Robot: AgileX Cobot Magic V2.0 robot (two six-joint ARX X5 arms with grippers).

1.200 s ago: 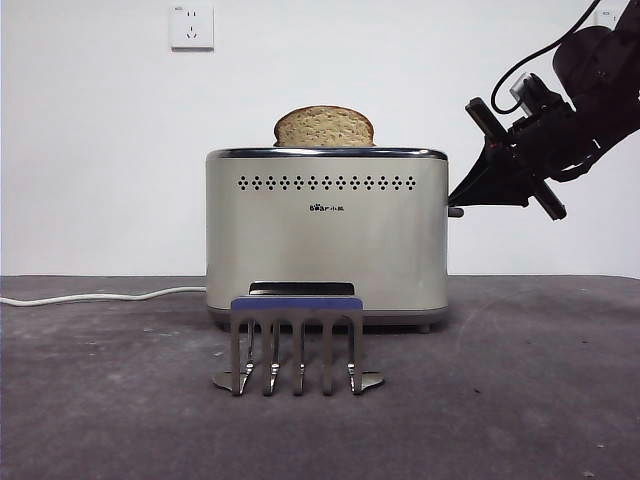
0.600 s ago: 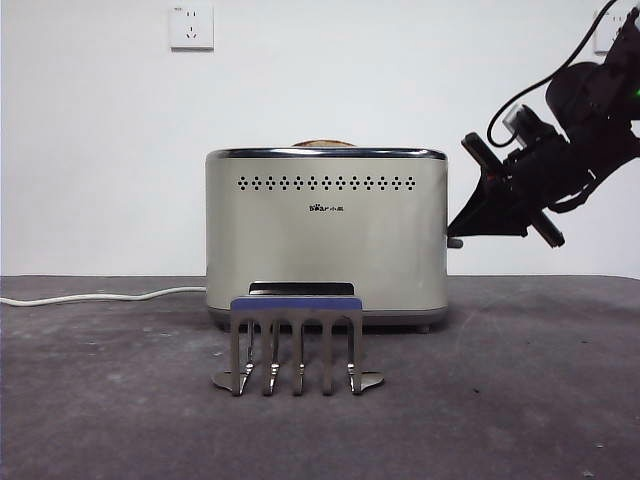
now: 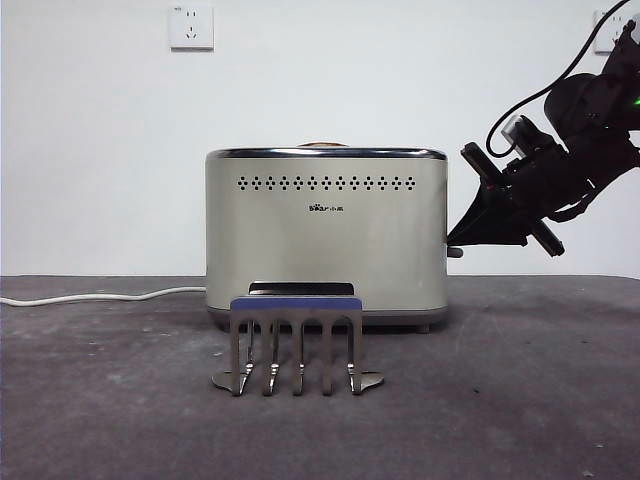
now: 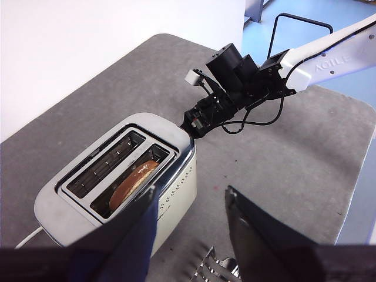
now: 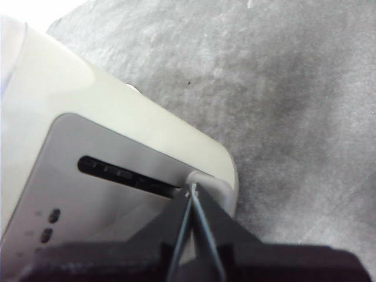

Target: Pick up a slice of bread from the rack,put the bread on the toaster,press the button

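Note:
The cream toaster [image 3: 326, 235] stands mid-table. The slice of bread [image 3: 322, 145] sits deep in a slot, only a thin sliver showing above the chrome rim; the left wrist view shows it inside the nearer slot [image 4: 134, 181]. The silver rack [image 3: 297, 345] with the blue top bar stands empty in front of the toaster. My right gripper [image 3: 452, 243] is shut, its tips [image 5: 191, 191] resting on the lever [image 5: 207, 180] low on the toaster's right end. My left gripper [image 4: 191, 205] is open and empty, high above the toaster.
A white power cable [image 3: 100, 296] runs left from behind the toaster. A wall socket [image 3: 191, 27] is on the white wall behind. The right arm [image 4: 305, 56] reaches in across the grey table from the right.
The bread has sunk from standing well above the toaster to almost hidden in the slot. My right gripper's tip has moved down the toaster's right end with the lever.

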